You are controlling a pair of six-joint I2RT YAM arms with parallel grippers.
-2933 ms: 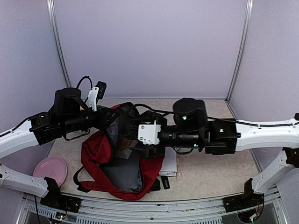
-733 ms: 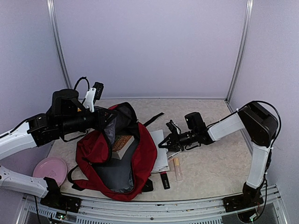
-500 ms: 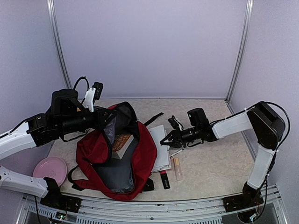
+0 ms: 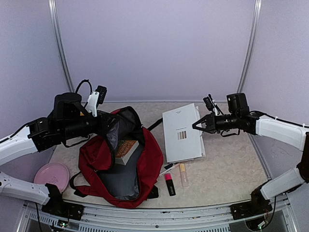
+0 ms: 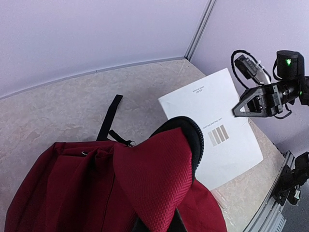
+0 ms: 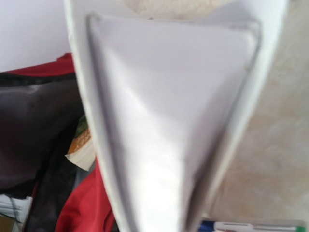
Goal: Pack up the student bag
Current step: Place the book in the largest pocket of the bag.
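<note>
Shows, from above, the student bag (image 4: 147, 166) slumped open on the left half of the beige, marbled bench (image 4: 227, 169): dark red cloth, grey lining, a brown-covered book (image 4: 126, 149) inside. Shows the left gripper (image 4: 105, 124) closed on the bag's upper rim, propping it up, and the right gripper (image 4: 194, 126) clamped on the right edge of a flat white booklet (image 4: 181, 133), lifted and tilted just beside the bag. Only here: a round pink plate (image 4: 52, 175) at the near left, plus a pink highlighter (image 4: 169, 182) and a pale yellow tube (image 4: 183, 175) below the booklet.

From the left wrist, adds the cloth's coarse weave, a padded black edge, a flat black strap, and grey bars printed on the booklet.

From the right wrist, gives blurred white paper pinched into a wedge, with bag and book behind.
</note>
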